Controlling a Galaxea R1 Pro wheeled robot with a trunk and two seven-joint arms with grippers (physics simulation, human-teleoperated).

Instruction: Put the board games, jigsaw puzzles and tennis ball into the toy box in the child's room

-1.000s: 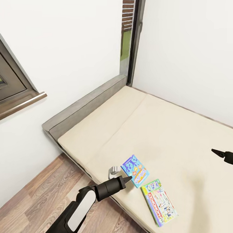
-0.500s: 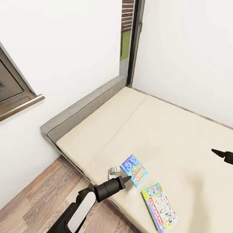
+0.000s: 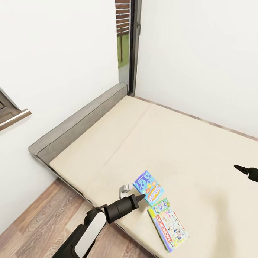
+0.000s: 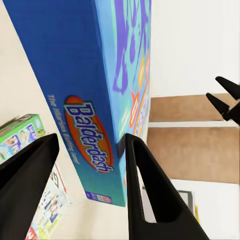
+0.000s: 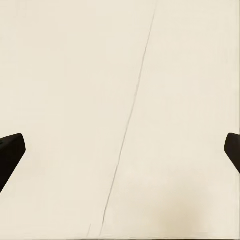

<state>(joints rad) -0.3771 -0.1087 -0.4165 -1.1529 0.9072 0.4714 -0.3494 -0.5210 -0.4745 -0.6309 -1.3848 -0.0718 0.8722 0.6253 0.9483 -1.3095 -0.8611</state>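
Here left fingers (image 4: pixel 150 195) hold blue Balderdash box (image 3: pixel 148 187) above bed (image 3: pixel 202 146); Monopoly box (image 3: pixel 168 229) alongside; right fingers (image 5: pixel 10 155) spread.

One board game lies flat on the cream mattress of the bed (image 3: pixel 188 146) and another is held above it by the left gripper, low in the frame and just right of centre. The blue board game (image 3: pixel 148 188) is the held one, its cover busy with purple, orange and yellow print (the left wrist view reads "Balderdash" (image 4: pixel 95 100) along its side). Just below and right of it lies the white-green Monopoly box (image 3: pixel 167 224), longer, angled toward the lower right, its near corner close to the blue box's.
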